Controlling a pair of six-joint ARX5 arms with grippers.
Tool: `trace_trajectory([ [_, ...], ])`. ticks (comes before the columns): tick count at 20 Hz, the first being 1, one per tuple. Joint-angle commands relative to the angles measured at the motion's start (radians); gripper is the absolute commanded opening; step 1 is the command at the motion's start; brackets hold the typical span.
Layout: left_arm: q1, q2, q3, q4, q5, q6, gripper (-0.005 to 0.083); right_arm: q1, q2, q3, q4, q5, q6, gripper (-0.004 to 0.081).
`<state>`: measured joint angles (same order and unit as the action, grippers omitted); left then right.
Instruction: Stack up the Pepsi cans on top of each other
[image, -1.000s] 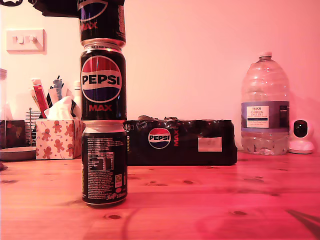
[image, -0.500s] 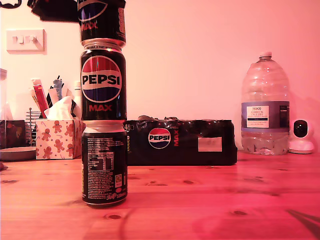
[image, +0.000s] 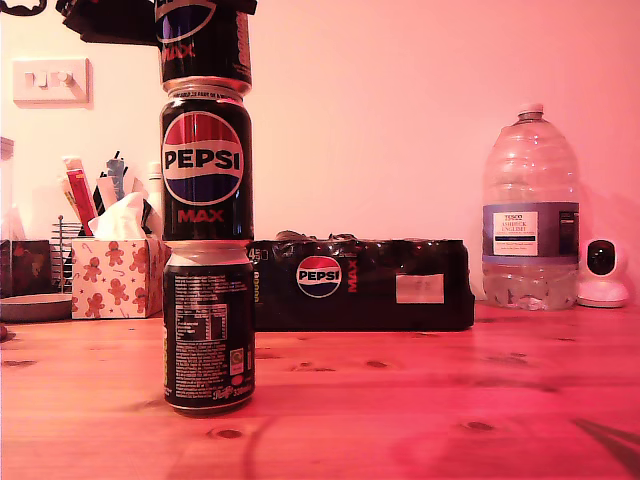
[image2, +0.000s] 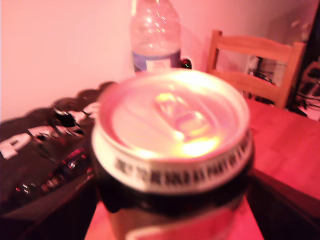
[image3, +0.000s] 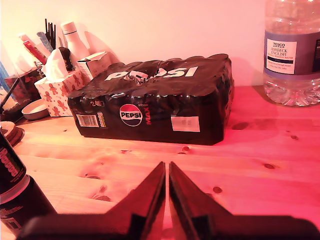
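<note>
Upper left of the exterior view, and what a tower: three small black aluminium Pepsi Max cans with silver rims stand one on another on the reddish wooden table (image: 420, 400). Bottom can (image: 208, 325) shows its white small print, middle can (image: 206, 165) its round logo, and the top can (image: 204, 40) runs off the frame's upper edge. All three are upright, long axes in one vertical line, and the top can's base appears to be sitting on the middle can's rim.

My first gripper (image: 204, 12) is the near one. Dark parts flank the top can at the frame's upper edge, and the first wrist view is filled by that can's silver lid (image2: 172, 122), so I judge it clamped on the can, though the fingers themselves are barely visible. The coming move turns on that: can in front of the gripper, between its fingers, so release, then straight back to the left.

My second gripper (image3: 167, 187) hangs low over the table with its jaws pressed together and empty, the stack off towards the lower left of its picture.

Containers behind: a long black plastic-wrapped Pepsi multipack (image: 365, 285) full of cans, a gingerbread-print tissue box (image: 115, 278) with tissue poking out, a clear water bottle (image: 530, 215), apparently near empty.
</note>
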<state>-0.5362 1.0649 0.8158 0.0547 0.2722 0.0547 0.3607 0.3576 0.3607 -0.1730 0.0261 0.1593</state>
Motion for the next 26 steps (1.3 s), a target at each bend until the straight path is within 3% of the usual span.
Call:
trace_trajectory([
  [1,-0.005,0.014,-0.015,0.024,-0.005,-0.005,0.0793,-0.003,0.004,-0.015,0.011,-0.001,0.003,-0.0013],
  [8,-0.005,0.013,-0.001,0.051,-0.005,-0.005,0.0793,-0.003,0.004,-0.015,0.011,-0.001,0.002,-0.0013],
  [22,-0.005,0.013,0.216,0.0,-0.021,0.006,0.0793,-0.003,0.004,-0.014,0.01,0.017,-0.003,-0.0013],
  [26,-0.002,0.013,0.283,-0.093,-0.058,0.058,0.0777,-0.004,0.004,-0.014,-0.006,0.048,-0.107,-0.0013],
])
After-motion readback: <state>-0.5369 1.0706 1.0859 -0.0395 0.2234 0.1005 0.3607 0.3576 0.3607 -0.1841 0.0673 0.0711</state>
